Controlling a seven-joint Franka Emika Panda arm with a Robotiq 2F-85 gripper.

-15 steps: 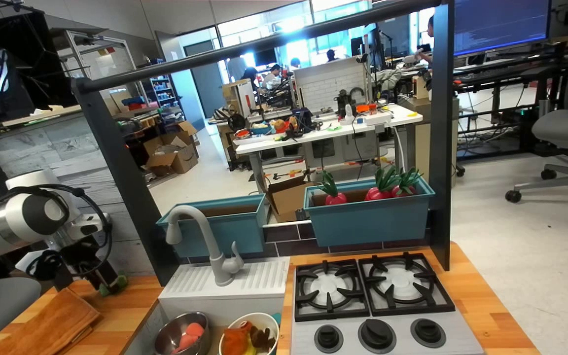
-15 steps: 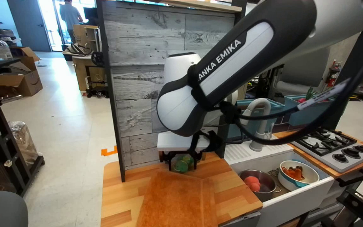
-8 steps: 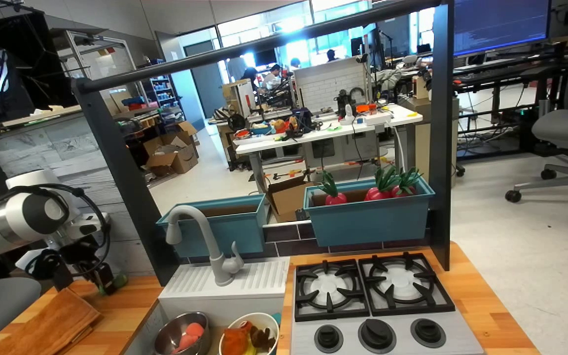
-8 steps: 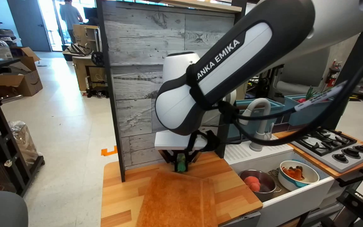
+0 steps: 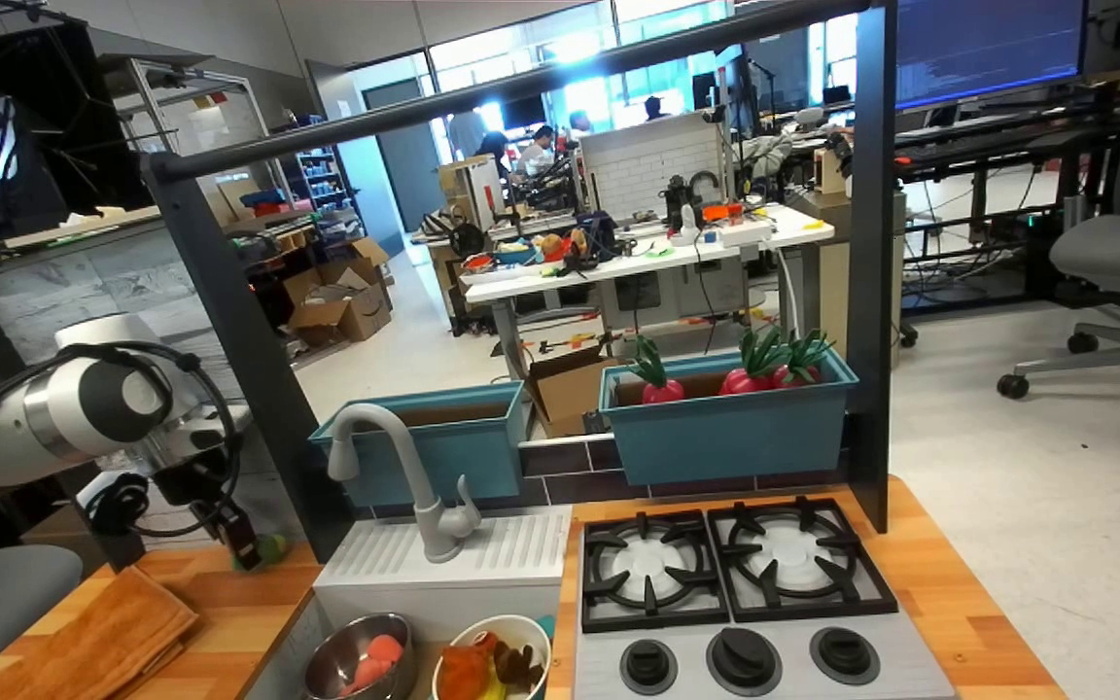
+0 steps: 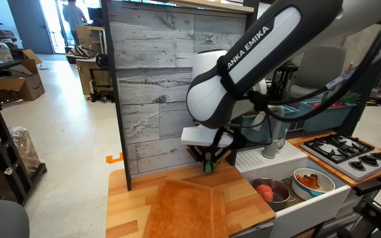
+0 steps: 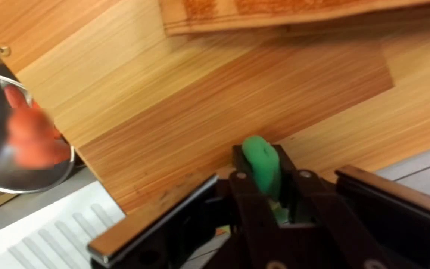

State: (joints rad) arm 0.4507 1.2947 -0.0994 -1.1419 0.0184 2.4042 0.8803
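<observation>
Your gripper (image 6: 208,167) is sitting nearer the sink (image 6: 313,210) than a second ago; its fingers, wide then, are now pinching the green piece (image 7: 261,160), which is shifting along with it. You are holding that piece over the wooden counter (image 6: 240,195), near the grey plank panel (image 6: 150,82); whether it is touching the wood, you cannot tell.

Around you: orange-brown board (image 6: 187,208) lying on the counter, apart from the fingers. Black post (image 5: 239,389) standing where the panel is meeting the sink, close by the green piece. Faucet (image 5: 414,467) rising beyond it, over the ribbed drainboard (image 5: 521,544). Metal pot (image 6: 280,205) and white bowl (image 6: 326,181) sitting in the sink, both holding things. Black cables (image 6: 289,118) crossing your sight of the faucet in an exterior view.

Axis: in the wrist view the green piece is running lengthwise along the fingers, leaning slightly, its rounded end poking past the fingertips toward the board; its opposite end is hiding partly between the fingers.
</observation>
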